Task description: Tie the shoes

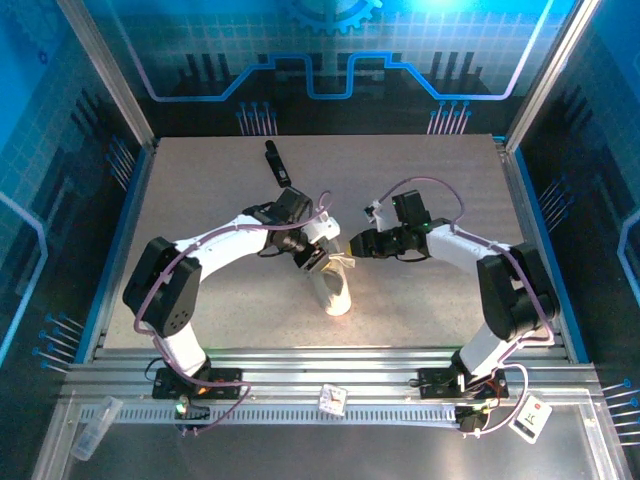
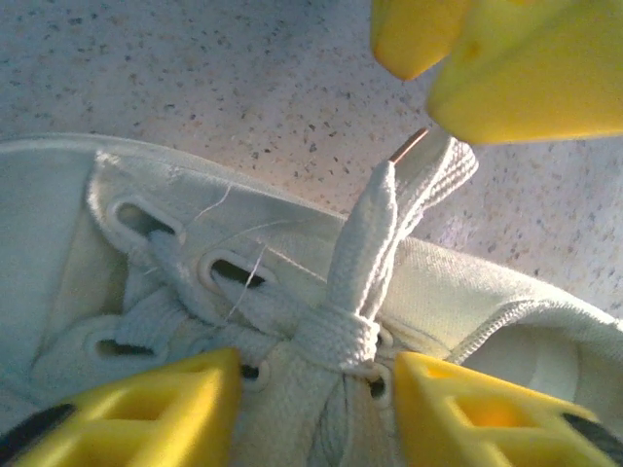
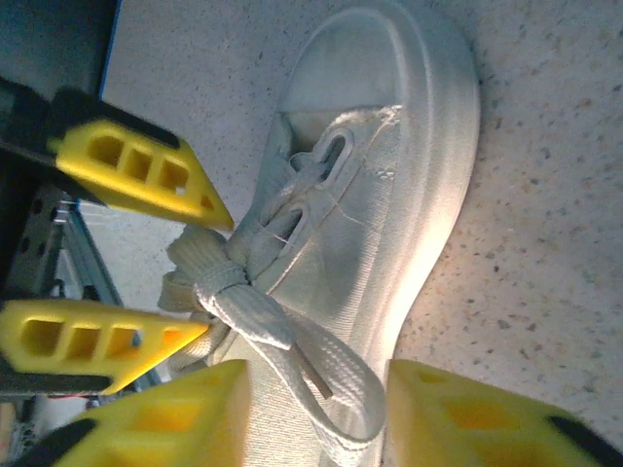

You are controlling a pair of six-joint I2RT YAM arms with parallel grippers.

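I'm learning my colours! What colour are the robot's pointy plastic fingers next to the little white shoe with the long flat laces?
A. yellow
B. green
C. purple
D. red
A: the wedge-shaped plastic fingers on either side of the small white canvas sneaker are bright yellow in both wrist views.

Sneaker [image 1: 337, 293] — its laced top hidden beneath the left tool [image 1: 318, 262].
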